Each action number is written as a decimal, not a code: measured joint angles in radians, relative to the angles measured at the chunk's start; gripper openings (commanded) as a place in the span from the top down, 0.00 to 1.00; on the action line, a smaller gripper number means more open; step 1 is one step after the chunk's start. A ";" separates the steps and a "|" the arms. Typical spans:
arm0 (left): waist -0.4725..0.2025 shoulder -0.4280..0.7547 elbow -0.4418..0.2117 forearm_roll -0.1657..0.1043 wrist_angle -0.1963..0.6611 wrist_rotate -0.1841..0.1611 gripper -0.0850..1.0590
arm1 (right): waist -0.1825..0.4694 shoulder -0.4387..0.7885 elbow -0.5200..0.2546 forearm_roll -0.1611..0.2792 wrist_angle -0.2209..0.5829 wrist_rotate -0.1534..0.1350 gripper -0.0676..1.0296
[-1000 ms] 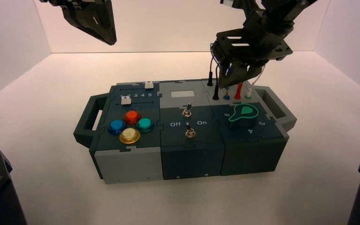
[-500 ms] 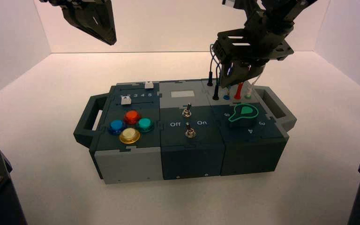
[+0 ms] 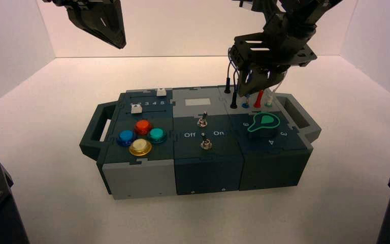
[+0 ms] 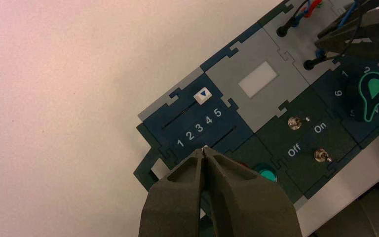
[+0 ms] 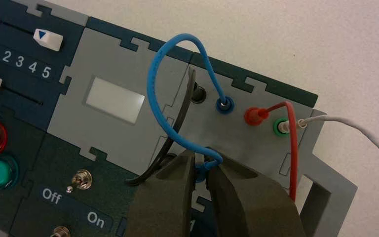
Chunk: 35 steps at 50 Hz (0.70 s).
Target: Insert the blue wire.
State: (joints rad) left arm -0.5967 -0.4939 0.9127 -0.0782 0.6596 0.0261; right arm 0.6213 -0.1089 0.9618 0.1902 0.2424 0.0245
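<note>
One plug of the blue wire (image 5: 154,86) is seated in the blue socket (image 5: 224,104) at the back of the box's (image 3: 132,179) grey wire panel; the other plug is pinched in the right gripper (image 5: 201,170), jaws narrow around it. Over the last second this gripper stayed still just above the panel, at about 1 o'clock from the green knob (image 3: 262,122), so the held plug looks lifted off the front blue socket (image 3: 245,105), not pushed home: insertion likely still pending. Red wire (image 5: 290,143) and black wire (image 5: 180,118) flank it. Left gripper (image 4: 204,168), jaws together, hangs parked over the sliders.
</note>
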 measured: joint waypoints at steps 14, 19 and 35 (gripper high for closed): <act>0.000 0.000 0.000 0.000 0.003 0.000 0.95 | 0.000 0.006 -0.003 -0.002 0.002 0.002 0.96; 0.000 0.000 0.000 0.000 0.005 0.000 0.95 | -0.002 0.009 -0.006 0.000 0.002 0.002 0.96; 0.000 0.000 0.000 0.000 0.006 0.000 0.95 | -0.002 0.023 -0.017 -0.002 0.011 0.003 0.96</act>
State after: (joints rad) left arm -0.5967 -0.4939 0.9127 -0.0782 0.6657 0.0261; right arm 0.6197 -0.0859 0.9449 0.1887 0.2531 0.0276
